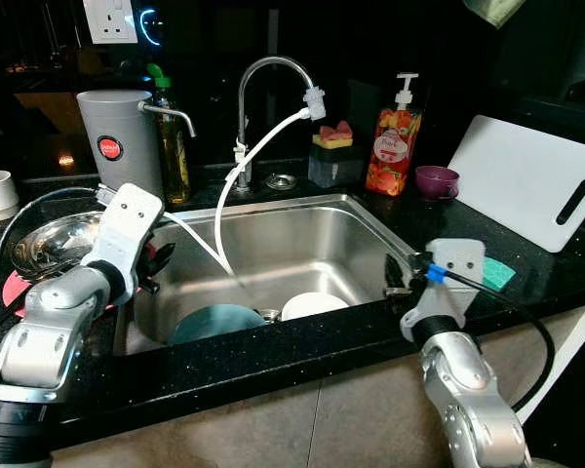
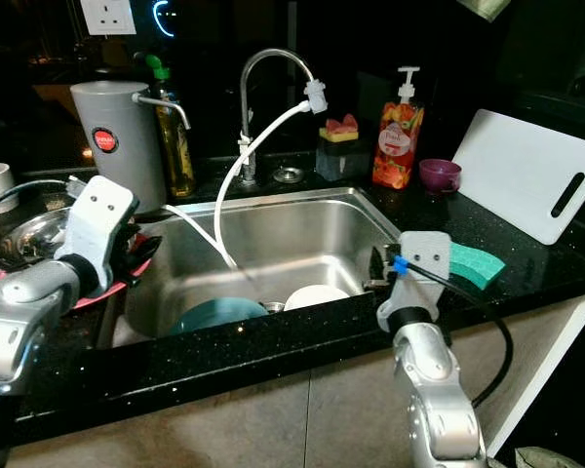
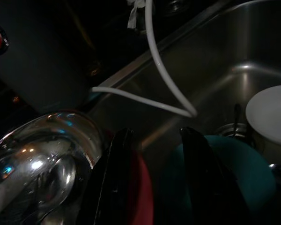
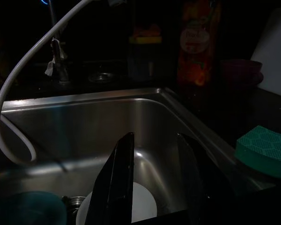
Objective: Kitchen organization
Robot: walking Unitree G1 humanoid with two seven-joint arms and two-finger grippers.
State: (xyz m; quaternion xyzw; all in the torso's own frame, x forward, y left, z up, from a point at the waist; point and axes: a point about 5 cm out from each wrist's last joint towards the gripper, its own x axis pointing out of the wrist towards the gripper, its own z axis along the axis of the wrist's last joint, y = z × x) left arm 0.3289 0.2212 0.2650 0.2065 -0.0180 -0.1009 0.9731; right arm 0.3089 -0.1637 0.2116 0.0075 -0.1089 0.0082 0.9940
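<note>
Both silver arms occupy the foreground of the left eye view, one at each side of a stainless sink (image 1: 302,210) set in a black speckled counter (image 1: 526,263). On the left, the left gripper (image 1: 154,265) hangs over the sink's left rim, just beside a steel bowl (image 1: 54,244) that sits on a red plate (image 1: 19,289). On the right, the right gripper (image 1: 395,278) sits at the sink's right front corner, near a green sponge (image 1: 495,274). Inside the basin a teal plate (image 1: 214,322) lies at front left and a white bowl (image 1: 314,305) beside it, with the drain between them. A white hose (image 1: 258,151) runs from the faucet (image 1: 273,73) spout down into the basin. Behind the sink stand a grey canister (image 1: 117,141), an oil bottle (image 1: 173,146), a pump soap bottle (image 1: 394,141) and a purple cup (image 1: 437,181); a white cutting board (image 1: 526,180) leans at right. The right eye view repeats this layout and places the green sponge just beyond the right gripper. In the left wrist view, the left gripper's two black fingers (image 3: 117,183) stand apart, released, holding nothing, above the red plate edge and the teal plate, with the steel bowl alongside. In the right wrist view, the right gripper's fingers (image 4: 119,178) are likewise spread and empty, aimed over the white bowl in the basin.
</note>
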